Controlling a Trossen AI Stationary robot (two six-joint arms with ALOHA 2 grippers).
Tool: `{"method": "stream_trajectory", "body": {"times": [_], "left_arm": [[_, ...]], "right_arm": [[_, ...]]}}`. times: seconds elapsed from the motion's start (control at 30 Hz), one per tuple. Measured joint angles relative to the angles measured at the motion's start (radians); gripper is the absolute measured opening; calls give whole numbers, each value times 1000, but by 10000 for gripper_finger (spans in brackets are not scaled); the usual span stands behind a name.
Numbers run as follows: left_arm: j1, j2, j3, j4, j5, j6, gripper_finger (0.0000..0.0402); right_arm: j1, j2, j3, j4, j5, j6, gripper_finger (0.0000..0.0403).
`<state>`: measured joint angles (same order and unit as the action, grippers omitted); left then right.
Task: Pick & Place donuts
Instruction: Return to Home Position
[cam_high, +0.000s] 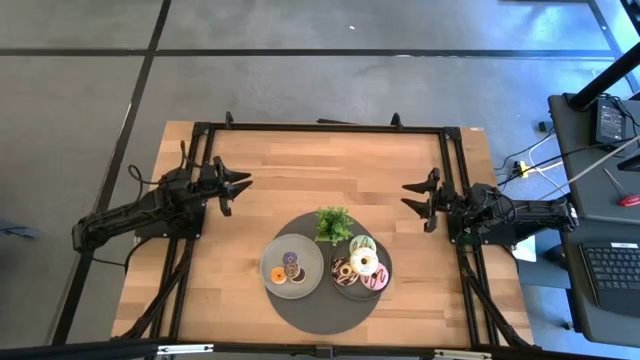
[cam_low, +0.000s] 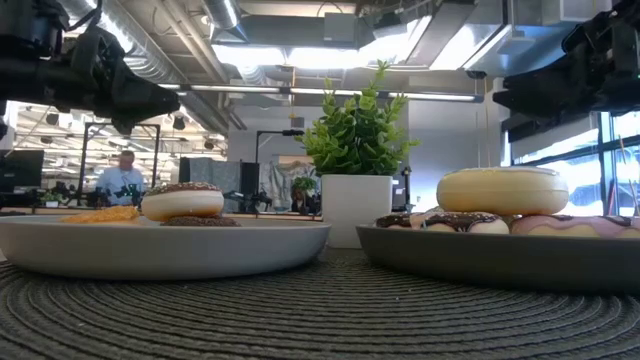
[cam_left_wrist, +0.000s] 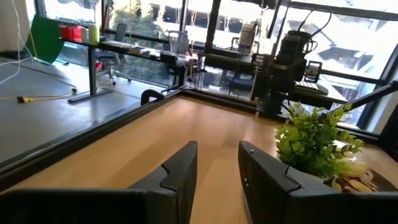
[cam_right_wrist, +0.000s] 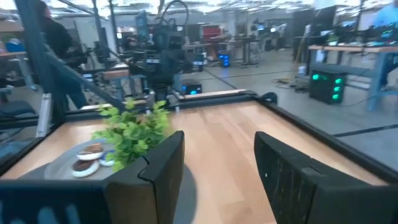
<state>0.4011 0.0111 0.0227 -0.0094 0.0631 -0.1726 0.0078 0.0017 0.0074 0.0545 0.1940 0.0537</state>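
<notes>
On a round dark mat (cam_high: 320, 300) two grey plates sit side by side. The left plate (cam_high: 272, 288) carries mini donuts: orange (cam_high: 278, 274), purple (cam_high: 290, 258) and brown (cam_high: 297, 272). The right plate (cam_high: 350, 292) holds larger donuts: white (cam_high: 364, 262) resting on the others, green (cam_high: 362, 244), chocolate (cam_high: 341, 268) and pink (cam_high: 376, 280). My left gripper (cam_high: 240, 185) hovers open above the table's left side. My right gripper (cam_high: 412, 195) hovers open at the right. Both point level toward the middle, with nothing between their fingers (cam_left_wrist: 180, 180) (cam_right_wrist: 161, 168).
A small leafy plant in a white pot (cam_high: 334, 224) stands on the mat's far edge between the plates. A black frame (cam_high: 320, 127) rims the table. Bare wood lies between the grippers and the mat. A person (cam_low: 122, 178) shows in the room beyond.
</notes>
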Motion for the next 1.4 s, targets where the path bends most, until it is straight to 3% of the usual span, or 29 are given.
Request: {"method": "stream_trajectory", "body": {"times": [0.57, 0.93, 1.4], "left_arm": [[0, 1, 0, 2, 0, 2, 112], [0, 1, 0, 5, 0, 2, 112], [0, 1, 0, 5, 1, 2, 112]], "right_arm": [[0, 1, 0, -1, 7, -14, 195], [0, 2, 0, 0, 5, -240, 195], [0, 2, 0, -1, 5, -243, 195]]}}
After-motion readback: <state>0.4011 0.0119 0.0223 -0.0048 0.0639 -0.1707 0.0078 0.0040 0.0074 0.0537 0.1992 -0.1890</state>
